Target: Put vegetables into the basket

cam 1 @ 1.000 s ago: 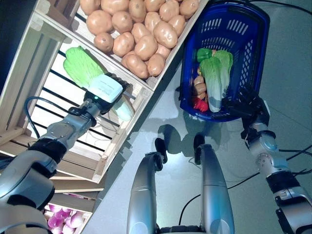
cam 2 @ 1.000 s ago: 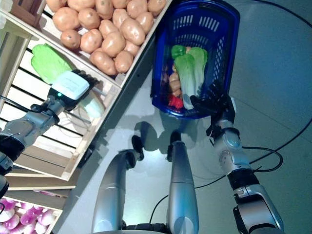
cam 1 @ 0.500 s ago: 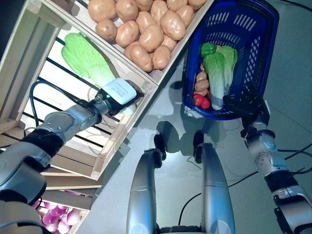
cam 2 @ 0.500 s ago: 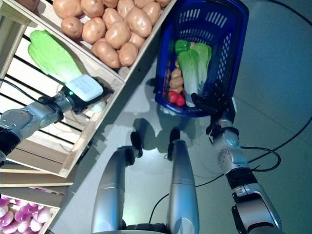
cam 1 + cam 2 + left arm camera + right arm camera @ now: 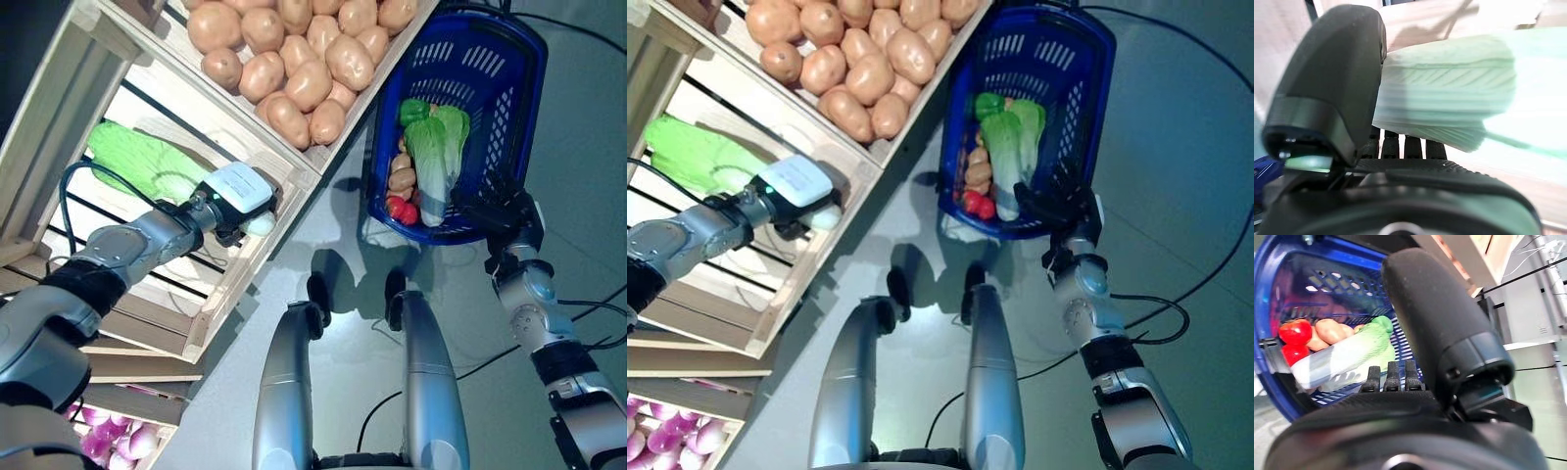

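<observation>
A green napa cabbage lies in a slatted wooden crate of the stand. My left hand is shut on its pale stem end; in the left wrist view the thumb and fingers close round the stem. The blue basket stands on the floor to the right. It holds two more cabbages, a green pepper, potatoes and red tomatoes. My right hand is open at the basket's near rim.
The wooden stand fills the left side, with its upper crate's corner close to the basket. Grey floor lies to the right of the basket.
The cabbage in my left hand has swung, with its leafy end now lower and further left in the crate. The right hand has stayed by the basket's rim.
</observation>
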Robot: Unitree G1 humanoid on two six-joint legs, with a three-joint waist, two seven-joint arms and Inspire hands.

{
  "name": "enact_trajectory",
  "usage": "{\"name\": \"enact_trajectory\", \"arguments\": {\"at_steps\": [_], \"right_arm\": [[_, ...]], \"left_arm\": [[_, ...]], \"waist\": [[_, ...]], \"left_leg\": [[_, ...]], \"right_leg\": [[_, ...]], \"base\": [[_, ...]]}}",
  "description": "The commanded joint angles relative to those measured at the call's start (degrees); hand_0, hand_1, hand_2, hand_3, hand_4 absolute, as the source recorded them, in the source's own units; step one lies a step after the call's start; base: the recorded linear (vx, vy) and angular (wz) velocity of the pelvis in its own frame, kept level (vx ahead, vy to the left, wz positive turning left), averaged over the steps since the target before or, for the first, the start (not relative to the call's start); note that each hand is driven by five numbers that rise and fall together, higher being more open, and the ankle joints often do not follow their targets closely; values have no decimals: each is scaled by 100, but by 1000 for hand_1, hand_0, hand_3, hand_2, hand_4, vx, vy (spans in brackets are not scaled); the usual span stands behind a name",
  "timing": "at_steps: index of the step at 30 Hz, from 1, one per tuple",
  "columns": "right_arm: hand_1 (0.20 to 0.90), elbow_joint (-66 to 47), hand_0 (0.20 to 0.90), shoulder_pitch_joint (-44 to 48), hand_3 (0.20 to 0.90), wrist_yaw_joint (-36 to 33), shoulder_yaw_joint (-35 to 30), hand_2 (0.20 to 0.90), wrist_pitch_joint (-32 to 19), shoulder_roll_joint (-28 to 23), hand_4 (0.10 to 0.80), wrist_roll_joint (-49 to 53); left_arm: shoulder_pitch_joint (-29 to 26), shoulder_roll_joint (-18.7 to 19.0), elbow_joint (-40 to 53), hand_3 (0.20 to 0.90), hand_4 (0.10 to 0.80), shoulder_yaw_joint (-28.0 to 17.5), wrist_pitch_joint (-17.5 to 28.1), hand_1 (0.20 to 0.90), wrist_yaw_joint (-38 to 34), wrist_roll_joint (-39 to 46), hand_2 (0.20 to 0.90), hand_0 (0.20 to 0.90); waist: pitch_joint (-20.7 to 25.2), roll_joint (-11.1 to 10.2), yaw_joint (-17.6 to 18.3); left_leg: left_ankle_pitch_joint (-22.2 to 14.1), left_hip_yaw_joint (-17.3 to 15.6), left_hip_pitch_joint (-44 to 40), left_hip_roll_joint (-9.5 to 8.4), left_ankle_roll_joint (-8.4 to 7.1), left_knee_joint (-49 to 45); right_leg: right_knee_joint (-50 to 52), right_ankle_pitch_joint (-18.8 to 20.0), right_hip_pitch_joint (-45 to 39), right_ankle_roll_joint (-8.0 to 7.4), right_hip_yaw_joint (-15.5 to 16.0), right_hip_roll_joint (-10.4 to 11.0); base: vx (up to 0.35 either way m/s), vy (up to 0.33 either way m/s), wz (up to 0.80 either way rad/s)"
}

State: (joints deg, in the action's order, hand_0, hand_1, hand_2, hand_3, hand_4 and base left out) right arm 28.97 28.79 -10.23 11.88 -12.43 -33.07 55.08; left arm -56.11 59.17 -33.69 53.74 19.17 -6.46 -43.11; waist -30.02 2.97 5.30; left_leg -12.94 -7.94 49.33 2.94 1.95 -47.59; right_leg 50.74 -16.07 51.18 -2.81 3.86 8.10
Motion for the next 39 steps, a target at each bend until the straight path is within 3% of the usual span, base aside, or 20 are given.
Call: {"name": "enact_trajectory", "arguments": {"at_steps": [1, 4, 8, 12, 15, 18, 25, 33, 39], "right_arm": [[900, -434, 900, 97, 900, -36, -513, 900, -693, -134, 800, 231], [900, -498, 900, -17, 900, 42, -537, 900, -646, -132, 800, 222], [900, -691, 900, -227, 900, 103, -556, 900, -593, 8, 800, 74], [900, -996, 900, -499, 900, 172, -522, 900, -335, 375, 800, -707], [900, -1077, 900, -593, 900, 199, -441, 900, -132, 545, 800, -1210], [900, -1070, 900, -711, 900, 443, -291, 900, -10, 745, 800, -1632], [900, -1316, 900, -1331, 900, 1209, -3, 900, 291, 1035, 800, -2238], [900, -1364, 900, -1554, 900, 2338, 323, 900, 1156, 1216, 800, -2155], [900, -1507, 900, -1390, 900, 2791, 444, 900, 1668, 1422, 800, -1663]], "left_arm": [[68, 292, 524, 300, 400, -267, 80, 300, -432, 167, 300, 300], [267, 372, 571, 300, 400, -452, -34, 300, -644, 468, 300, 300], [798, 239, 565, 300, 400, -1124, -365, 300, -1107, 1522, 300, 300], [1893, -622, 315, 300, 400, -2853, 185, 300, -1436, 3411, 300, 300], [2327, -1166, 398, 300, 400, -3610, 278, 300, -1187, 4173, 300, 300], [2664, -1676, 512, 300, 400, -4039, 322, 300, -1218, 4751, 300, 300], [3430, -2477, 1135, 300, 400, -4609, 676, 300, -989, 5472, 300, 300], [3745, -3386, 1532, 300, 400, -4849, 685, 300, 82, 7590, 300, 300], [3705, -3867, 1845, 300, 400, -4735, 471, 300, 499, 8432, 300, 300]], "waist": [[22, -30, -78], [22, -57, -97], [47, -112, -164], [406, -199, -295], [630, -238, -337], [849, -276, -400], [1466, -339, -474], [2241, -342, -480], [2625, -358, -566]], "left_leg": [[54, -186, -886, -63, 131, 910], [40, -176, -1156, -52, 113, 936], [21, -140, -1663, -81, 88, 1022], [-44, -71, -2186, -152, 70, 1116], [-140, -26, -2489, -201, 82, 1087], [-236, 29, -2789, -240, 99, 1049], [-115, 191, -3817, -346, 95, 1787], [676, 317, -5143, -390, -65, 3923], [1049, 403, -5590, -353, -115, 5000]], "right_leg": [[-875, 614, -802, 268, 220, -123], [-926, 576, -1094, 285, 250, -91], [-1027, 498, -1630, 293, 298, -51], [-1094, 300, -2201, 365, 423, 56], [-1058, 157, -2544, 430, 509, 102], [-1008, 36, -2866, 477, 548, 132], [-1795, 73, -3974, 464, 622, 93], [-4039, 811, -5378, 302, 718, -235], [-5142, 1295, -5864, 210, 833, -362]], "base": [[0, 0, 0], [0, 0, 0], [8, -7, -2], [13, -4, 1], [41, -16, 0], [62, -11, 10], [99, -31, 6], [76, -33, 6], [9, -43, 12]]}}
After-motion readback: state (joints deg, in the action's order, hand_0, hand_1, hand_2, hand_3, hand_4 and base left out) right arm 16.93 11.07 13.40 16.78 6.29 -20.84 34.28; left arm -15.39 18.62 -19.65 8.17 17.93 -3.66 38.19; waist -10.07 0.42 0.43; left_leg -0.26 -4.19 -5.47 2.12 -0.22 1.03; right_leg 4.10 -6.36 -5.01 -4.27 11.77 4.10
